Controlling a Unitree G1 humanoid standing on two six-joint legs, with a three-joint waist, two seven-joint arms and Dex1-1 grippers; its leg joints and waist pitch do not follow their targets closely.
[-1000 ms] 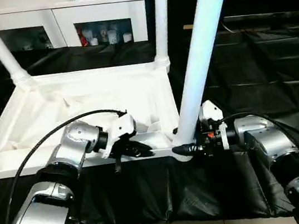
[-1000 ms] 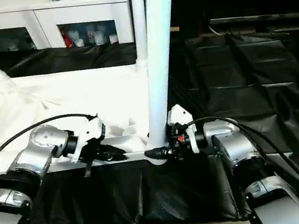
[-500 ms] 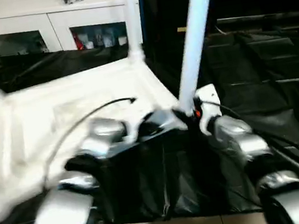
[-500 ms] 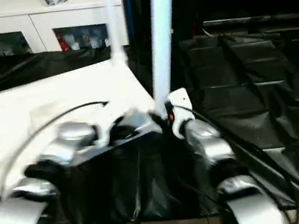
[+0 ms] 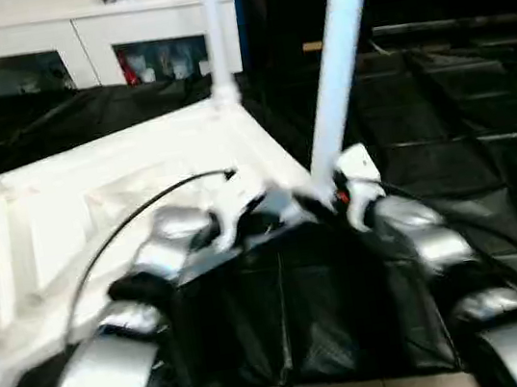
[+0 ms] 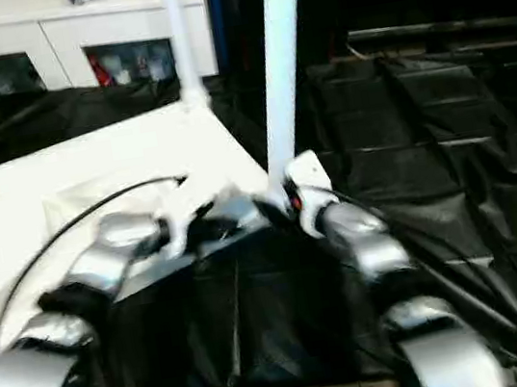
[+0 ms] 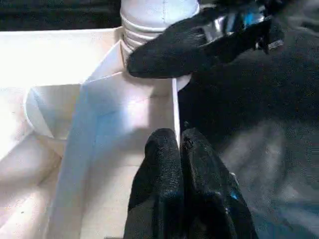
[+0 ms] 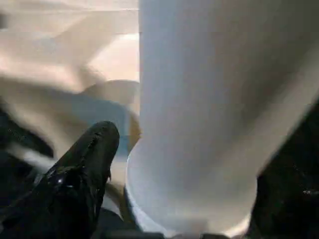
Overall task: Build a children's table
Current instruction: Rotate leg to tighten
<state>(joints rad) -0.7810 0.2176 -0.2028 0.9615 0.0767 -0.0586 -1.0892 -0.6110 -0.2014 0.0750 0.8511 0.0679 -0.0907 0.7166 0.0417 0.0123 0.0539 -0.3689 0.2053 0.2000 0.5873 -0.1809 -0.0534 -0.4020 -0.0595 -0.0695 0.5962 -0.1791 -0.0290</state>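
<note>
The left gripper (image 7: 180, 164) has its two fingers pressed together, gripping the thin side wall of the tabletop (image 7: 55, 64). The right gripper (image 8: 149, 164) stands around the base of the near leg (image 8: 199, 99); one black finger (image 8: 84, 164) is beside the tube, and I cannot tell if it grips. The left wrist view shows this finger at the corner socket (image 7: 144, 35). The head views show the tabletop upside down on black sheeting (image 5: 462, 124), legs upward, a white cabinet (image 5: 90, 43) behind
</note>
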